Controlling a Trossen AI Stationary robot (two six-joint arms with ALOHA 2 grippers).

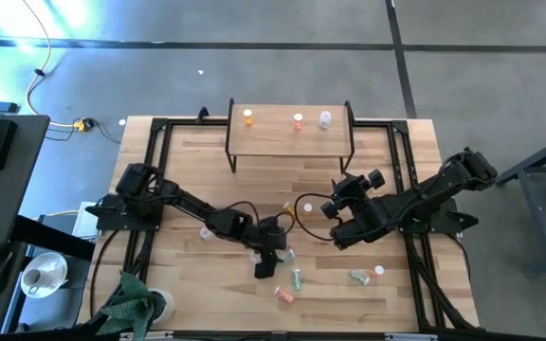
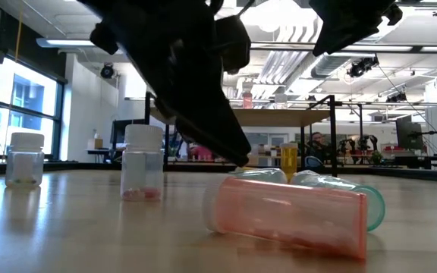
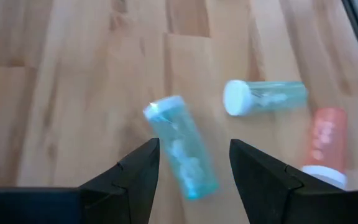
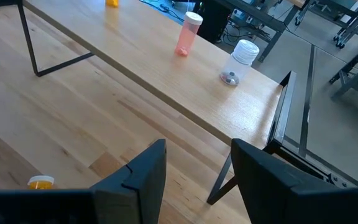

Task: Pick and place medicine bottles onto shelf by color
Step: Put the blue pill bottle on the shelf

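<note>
- Left tool [image 3: 194, 168] hangs low over the front-centre tabletop [image 1: 197, 161], fingers spread, nothing held; a lying green bottle [image 3: 182, 148] sits in the gap between them, untouched as far as the wrist view shows.
- Second green bottle [image 3: 265, 97] lies just beyond it, and a pink-red bottle [image 3: 324, 143] lies near that. Both are on their sides.
- Right tool [image 4: 197, 180] is parked above the tabletop right of centre, facing the shelf [image 4: 166, 81], fingers apart and empty.
- Shelf [image 1: 292, 133] at the back edge carries three upright bottles: orange bottle [image 1: 248, 116], pink bottle [image 1: 298, 120], clear bottle [image 1: 325, 119]. No green one up there yet.
- More bottles loose on the tabletop, including an upright clear one [image 2: 143, 163] seen from table height.
- Handling, my read: thin plastic vial, very light, smooth and round, so it'll roll or squirt out if nudged off-axis. Probably stiff enough for a moderate pinch.
- Take it mid-barrel, fingers square across the long axis, clear of the white cap [image 3: 155, 109]. A bit of wrist rotation looks needed, since the bottle lies skewed to the finger gap.
</note>
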